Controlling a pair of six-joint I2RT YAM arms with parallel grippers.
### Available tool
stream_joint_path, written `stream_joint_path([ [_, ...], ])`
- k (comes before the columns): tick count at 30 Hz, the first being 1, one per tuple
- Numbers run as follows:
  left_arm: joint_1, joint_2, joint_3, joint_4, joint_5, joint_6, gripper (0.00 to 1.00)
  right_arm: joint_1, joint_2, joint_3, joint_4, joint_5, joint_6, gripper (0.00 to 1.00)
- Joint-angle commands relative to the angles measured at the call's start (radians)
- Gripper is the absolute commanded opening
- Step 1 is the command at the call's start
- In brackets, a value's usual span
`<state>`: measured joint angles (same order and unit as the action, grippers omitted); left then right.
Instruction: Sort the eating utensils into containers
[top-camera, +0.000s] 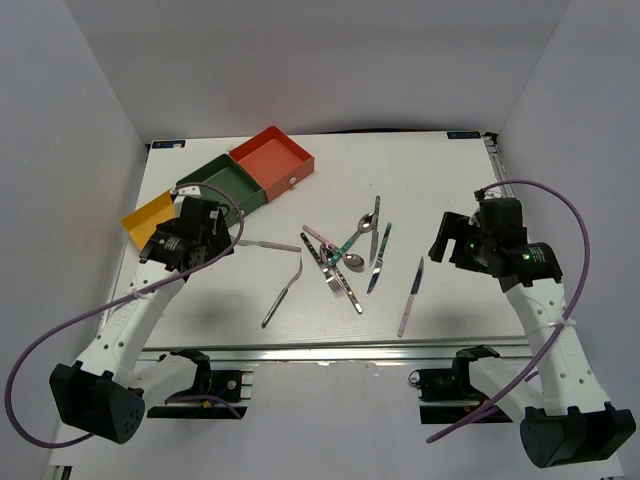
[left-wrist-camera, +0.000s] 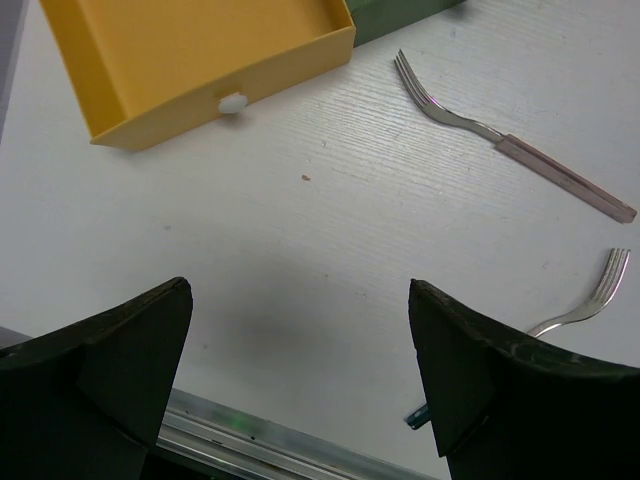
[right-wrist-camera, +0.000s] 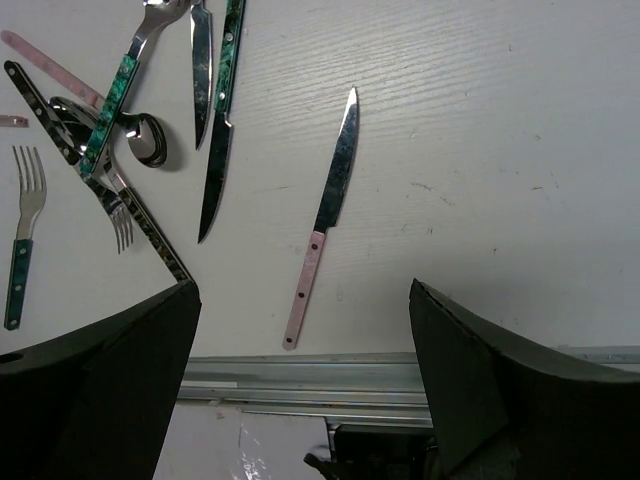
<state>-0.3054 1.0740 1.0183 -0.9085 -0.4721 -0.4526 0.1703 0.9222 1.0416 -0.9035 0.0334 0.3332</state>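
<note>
Three joined trays stand at the back left: yellow (top-camera: 148, 218), dark green (top-camera: 225, 185), red-orange (top-camera: 272, 160). Several utensils lie heaped mid-table (top-camera: 345, 262), with teal, dark and pink handles. A pink-handled knife (top-camera: 411, 295) lies apart to the right and also shows in the right wrist view (right-wrist-camera: 325, 215). A pink-handled fork (left-wrist-camera: 510, 145) and a dark-green-handled fork (left-wrist-camera: 585, 305) lie left of the heap. My left gripper (left-wrist-camera: 300, 290) is open and empty, above the table just in front of the yellow tray (left-wrist-camera: 180, 95). My right gripper (right-wrist-camera: 303, 290) is open and empty, right of the knife.
A metal rail (top-camera: 340, 352) runs along the table's near edge and also shows in the right wrist view (right-wrist-camera: 300, 385). White walls enclose the table on the left, right and back. Purple cables loop beside both arms.
</note>
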Motion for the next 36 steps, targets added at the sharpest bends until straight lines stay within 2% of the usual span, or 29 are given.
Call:
stream_joint_path([
  [1,-0.004,0.003,0.048,-0.01,-0.033,-0.005,0.98,0.0,-0.005,0.026,0.006,0.017,0.004,0.89],
  [9,-0.004,0.017,0.066,-0.017,-0.031,-0.011,0.98,0.0,0.036,-0.057,0.035,0.031,0.091,0.89],
  [16,-0.004,0.036,0.054,0.019,0.061,-0.008,0.98,0.06,0.208,-0.216,0.176,0.151,0.216,0.89],
  [18,-0.006,0.059,0.06,0.017,0.082,-0.005,0.98,0.072,0.272,-0.247,0.215,0.149,0.24,0.86],
  [24,-0.004,0.092,0.086,0.008,0.092,0.02,0.98,0.254,0.388,-0.265,0.284,0.203,0.346,0.63],
  [25,-0.004,0.092,0.086,0.007,0.095,0.02,0.98,0.274,0.4,-0.275,0.291,0.207,0.384,0.54],
  [27,-0.004,0.09,0.085,0.006,0.104,0.02,0.98,0.313,0.429,-0.322,0.308,0.217,0.423,0.5],
  [31,-0.006,0.083,0.071,0.002,0.128,0.018,0.98,0.337,0.457,-0.442,0.397,0.181,0.489,0.42],
  [33,-0.006,0.083,0.066,-0.004,0.128,0.022,0.98,0.34,0.475,-0.497,0.425,0.177,0.518,0.31],
  [35,-0.004,0.083,0.066,-0.004,0.138,0.023,0.98,0.347,0.484,-0.52,0.434,0.18,0.529,0.26],
  [36,-0.004,0.081,0.065,-0.003,0.144,0.022,0.98,0.356,0.491,-0.537,0.446,0.177,0.53,0.13],
])
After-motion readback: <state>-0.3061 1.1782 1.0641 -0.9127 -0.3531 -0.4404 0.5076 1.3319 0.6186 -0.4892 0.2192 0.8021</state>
